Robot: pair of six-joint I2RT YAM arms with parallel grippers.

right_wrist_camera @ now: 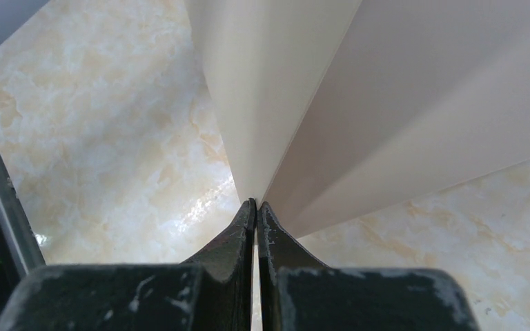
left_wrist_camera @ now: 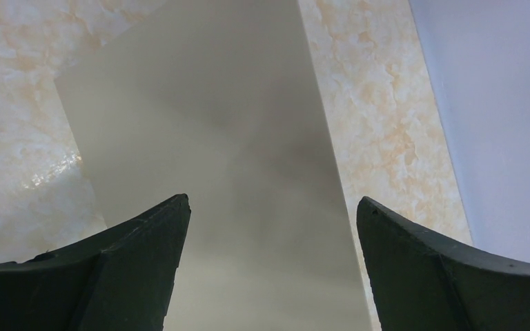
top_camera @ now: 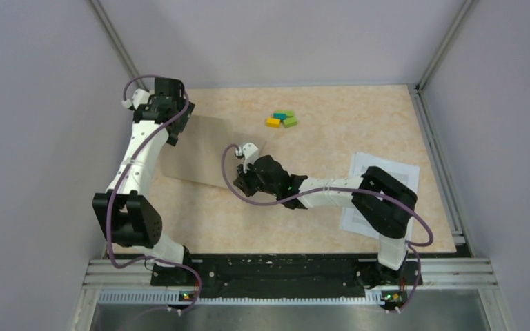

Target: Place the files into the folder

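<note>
- The flat tan-brown card folder point(top_camera: 203, 148) lies centre-left in the top view on the mottled beige tabletop point(top_camera: 345, 117). The right gripper point(right_wrist_camera: 256, 207) is pinched tight on its edge, where two smooth, matte leaves fan apart.
- The left gripper point(left_wrist_camera: 272, 203) hovers over the folder's upper-left end, its dark fingers spread wide.
- The white printed paper sheets point(top_camera: 397, 172) lie at the right of the frame, partly under the right arm.
</note>
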